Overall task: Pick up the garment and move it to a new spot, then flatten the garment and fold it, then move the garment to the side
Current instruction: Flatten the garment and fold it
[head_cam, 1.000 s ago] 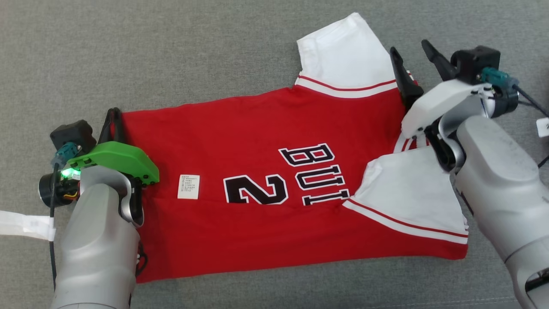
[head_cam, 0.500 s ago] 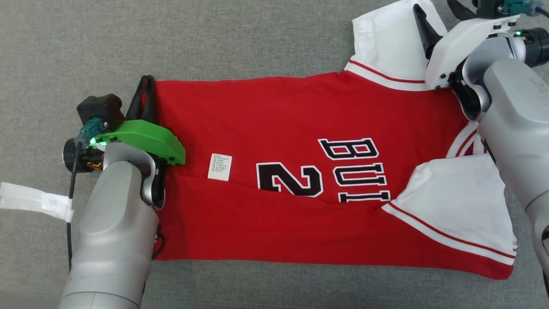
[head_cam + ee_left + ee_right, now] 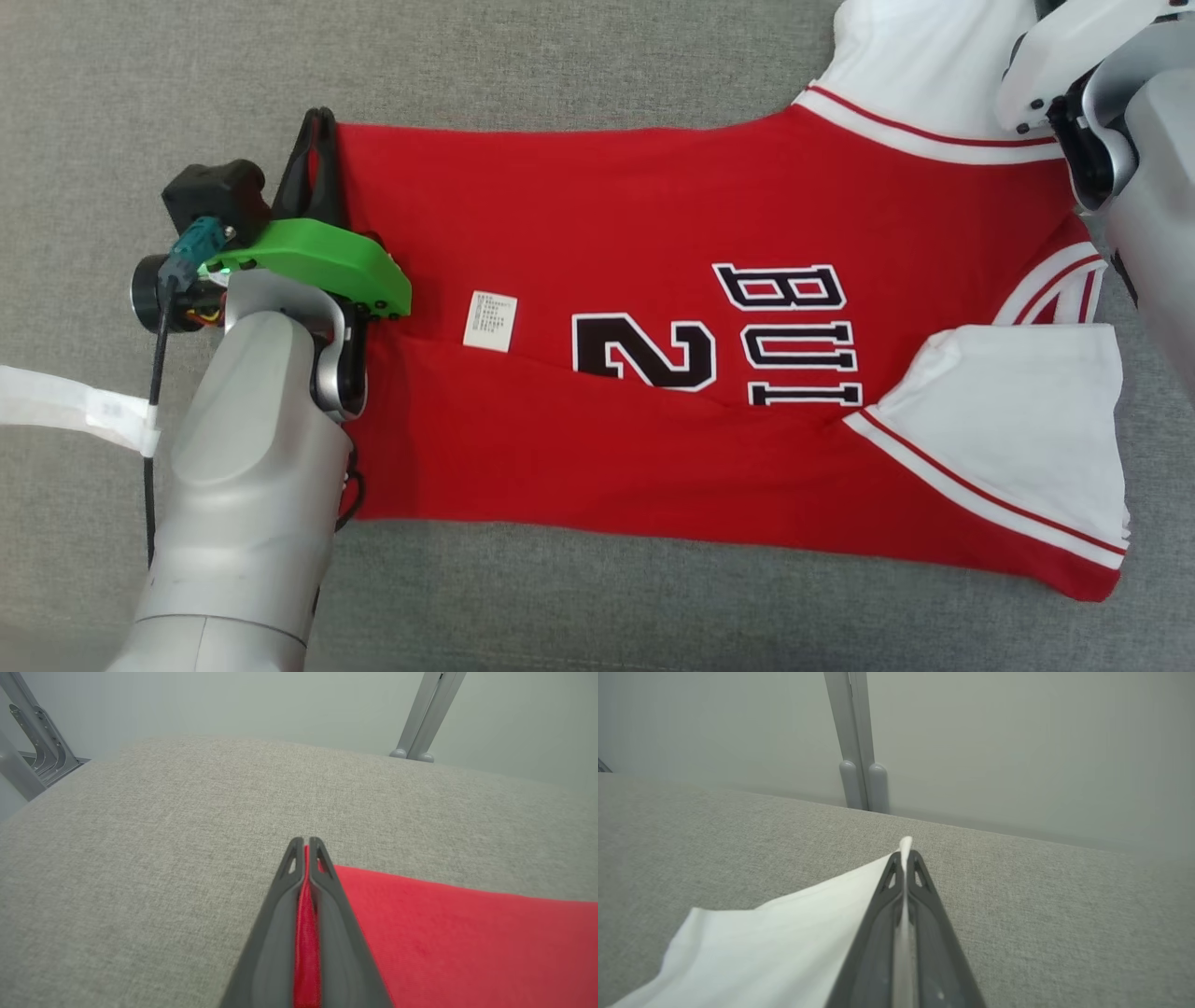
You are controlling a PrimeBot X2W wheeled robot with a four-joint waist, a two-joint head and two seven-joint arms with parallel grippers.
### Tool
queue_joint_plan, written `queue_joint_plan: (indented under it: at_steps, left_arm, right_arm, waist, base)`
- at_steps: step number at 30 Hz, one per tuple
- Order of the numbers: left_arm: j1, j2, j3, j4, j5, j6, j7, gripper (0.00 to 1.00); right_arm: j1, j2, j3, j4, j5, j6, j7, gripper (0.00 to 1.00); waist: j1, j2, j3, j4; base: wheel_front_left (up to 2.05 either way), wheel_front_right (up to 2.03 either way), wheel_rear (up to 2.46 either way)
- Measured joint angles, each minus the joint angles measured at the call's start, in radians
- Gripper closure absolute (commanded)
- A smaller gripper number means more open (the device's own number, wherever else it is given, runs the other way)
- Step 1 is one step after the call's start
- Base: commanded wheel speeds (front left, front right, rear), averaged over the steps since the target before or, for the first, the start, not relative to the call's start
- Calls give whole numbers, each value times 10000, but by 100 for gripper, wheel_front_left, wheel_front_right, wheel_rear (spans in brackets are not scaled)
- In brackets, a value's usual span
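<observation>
The head camera looks steeply down, close, on the red jersey [image 3: 653, 215] over the grey fabric surface [image 3: 560, 56]. Each wrist camera sits low, sighting along the left gripper [image 3: 306, 845] or right gripper [image 3: 905, 856] toward a pale wall [image 3: 280, 704]. Head and left wrist share the jersey's red edge; head and right, its white sleeve [image 3: 924, 65].

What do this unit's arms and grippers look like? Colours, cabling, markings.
Left forearm and right forearm are silver-grey. Left wrist cover is green, right wrist cover white. Left wrist carries a black camera block, teal connector, and black cable with a white tape tag. On left gripper and right gripper: long dark grey tapering fingers with slotted tips.
</observation>
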Motion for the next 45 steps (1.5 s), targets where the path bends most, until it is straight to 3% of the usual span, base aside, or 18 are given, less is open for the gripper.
queue_joint_plan:
  at_steps: [6, 10, 16, 27, 33, 41, 42, 43, 44, 45]
  left_arm:
    - [-164, 27, 479, -349, 493, -42, -2, 100]
    - [-67, 98, 800, -322, 690, -196, -2, 100]
    - [1054, 144, 1302, -500, 1051, -453, -2, 100]
    - [3671, 228, 2374, -1151, 1455, -961, -2, 100]
    - [4454, 173, 2412, -1475, 1896, -1143, -2, 100]
    - [5440, 58, 2591, -1528, 2115, -1072, -2, 100]
    - [5514, 54, 2594, -1534, 2138, -1039, -2, 85]
    - [5594, 50, 2587, -1540, 2192, -1005, -2, 32]
    - [5664, 33, 2600, -1551, 2194, -926, -2, 0]
    - [5729, 23, 2615, -1586, 2194, -853, -2, 0]
  right_arm:
    - [-192, 27, -357, 48, -136, 0, -219, 100]
    - [208, 67, -802, -849, -180, 0, -251, 100]
    - [2349, 203, -1599, -2516, 102, -2, -251, 100]
    - [6716, 652, -2188, -5526, 545, -2, -259, 100]
    - [8045, 955, -2389, -6123, 711, -4, -261, 100]
    - [9026, 1327, -2324, -5827, 573, -2, -261, 100]
    - [9077, 1346, -2334, -5739, 564, -4, -261, 100]
    - [9118, 1356, -2341, -5634, 495, -4, -261, 100]
    - [9157, 1365, -2364, -5534, 397, -4, -261, 100]
    - [9187, 1388, -2439, -5407, 389, -2, -261, 84]
  waist:
    - [0, 0, -211, -258]
    - [-1, 0, -459, -457]
    - [-1, 0, -1090, -710]
    - [-1, 0, -2755, -1482]
    - [-2, 0, -3291, -1885]
    - [-2, 0, -3826, -2173]
    - [-2, 0, -3867, -2183]
    - [-2, 0, -3914, -2188]
    - [-2, 0, -3955, -2185]
    - [-2, 0, -3987, -2174]
  base:
    - [0, 0, 0]
    - [0, 0, 0]
    - [0, 0, 0]
    - [0, 0, 0]
    - [0, 0, 0]
    - [0, 0, 0]
    - [0, 0, 0]
    - [0, 0, 0]
    - [0, 0, 0]
    - [0, 0, 0]
